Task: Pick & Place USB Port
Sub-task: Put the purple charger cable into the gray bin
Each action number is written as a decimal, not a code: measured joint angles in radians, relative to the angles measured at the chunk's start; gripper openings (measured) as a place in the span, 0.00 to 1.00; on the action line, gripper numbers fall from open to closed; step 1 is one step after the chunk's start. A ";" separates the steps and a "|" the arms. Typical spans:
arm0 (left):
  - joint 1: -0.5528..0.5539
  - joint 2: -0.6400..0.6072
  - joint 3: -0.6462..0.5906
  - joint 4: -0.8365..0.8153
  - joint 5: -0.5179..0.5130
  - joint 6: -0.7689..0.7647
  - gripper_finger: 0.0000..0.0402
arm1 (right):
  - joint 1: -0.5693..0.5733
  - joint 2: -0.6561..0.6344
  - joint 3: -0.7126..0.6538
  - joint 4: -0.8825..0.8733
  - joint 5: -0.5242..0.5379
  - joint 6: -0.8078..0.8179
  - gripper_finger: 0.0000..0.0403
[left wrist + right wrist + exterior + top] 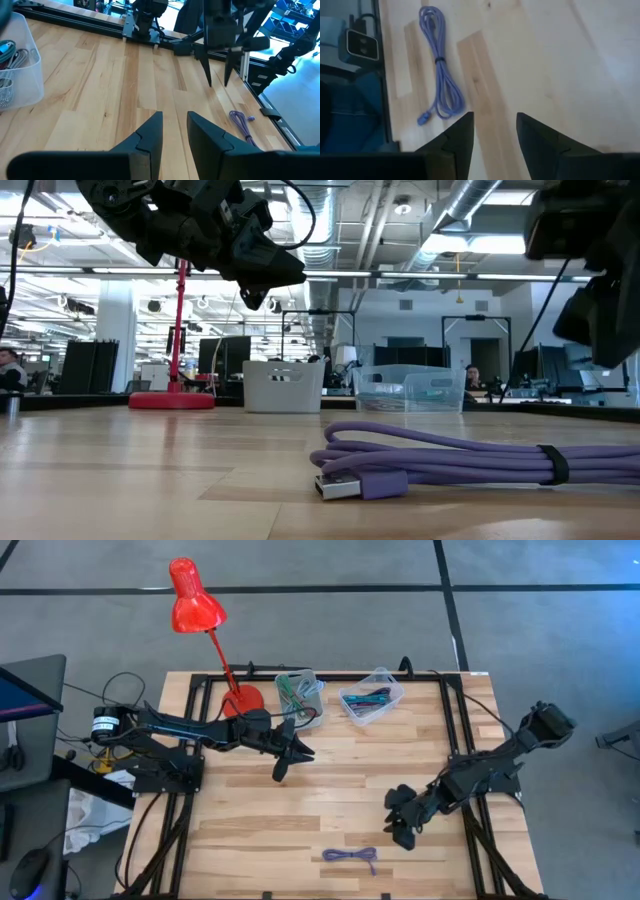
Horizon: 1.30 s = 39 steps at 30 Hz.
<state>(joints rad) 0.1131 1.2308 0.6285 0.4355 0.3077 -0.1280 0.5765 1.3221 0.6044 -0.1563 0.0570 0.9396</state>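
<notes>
Your purple cable (351, 856) lies bundled near the table's front edge, untouched. Right gripper (400, 824) hovers nearby, fingers apart, empty. Left gripper (286, 760) waits mid-table, fingers slightly apart, empty. Pick & place both left, imo.

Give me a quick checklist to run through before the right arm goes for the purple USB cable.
1. Cable in sight: ok. The purple USB cable lies coiled on the table, near its front edge.
2. Cable free: ok. Nothing rests on it; a dark tie binds the coil.
3. Right gripper empty: ok. Fingers parted, nothing between them.
4. Right gripper lined up: not ok. It hangs beside the cable, not over it.
5. Left gripper out of the way: ok. It waits mid-table near the white bin, nothing between its fingers.
6. Drop-off spot: cannot tell. The white bin and the clear container both already hold cables.
</notes>
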 joint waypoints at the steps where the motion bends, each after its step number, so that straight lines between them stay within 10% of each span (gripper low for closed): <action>1: 0.000 0.000 0.000 0.000 0.000 0.000 0.22 | 0.001 0.021 0.000 0.030 -0.008 0.007 0.35; 12: 0.000 0.000 0.000 -0.001 0.000 0.000 0.22 | 0.012 0.237 0.000 0.329 -0.119 0.136 0.36; 39: 0.000 0.000 -0.003 -0.035 0.000 0.001 0.22 | -0.003 0.423 0.151 0.296 -0.295 0.176 0.28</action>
<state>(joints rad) 0.1135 1.2308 0.6254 0.4005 0.3080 -0.1272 0.5731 1.7455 0.7550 0.1392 -0.2380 1.1160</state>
